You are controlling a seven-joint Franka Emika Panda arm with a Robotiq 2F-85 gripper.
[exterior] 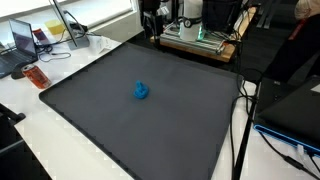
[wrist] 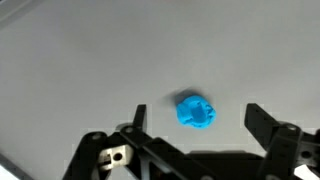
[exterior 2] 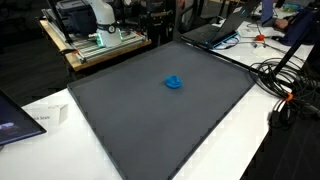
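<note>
A small, crumpled bright blue object (exterior: 141, 90) lies near the middle of a large dark grey mat (exterior: 100, 120), and it shows in both exterior views (exterior 2: 174, 82). In the wrist view the blue object (wrist: 196, 110) sits on the mat (wrist: 90, 60) between my two black fingers. My gripper (wrist: 199, 120) is open and empty and looks down at the object from above without touching it. In an exterior view the gripper (exterior: 150, 18) appears as a dark shape hanging over the far edge of the mat.
The mat (exterior 2: 200, 130) covers a white table. A laptop (exterior: 22, 40) and an orange object (exterior: 37, 76) lie beside it. A rack of equipment (exterior: 200, 35) stands at the back. Cables (exterior 2: 290, 90) run along one side, and a second laptop (exterior 2: 215, 30) sits near them.
</note>
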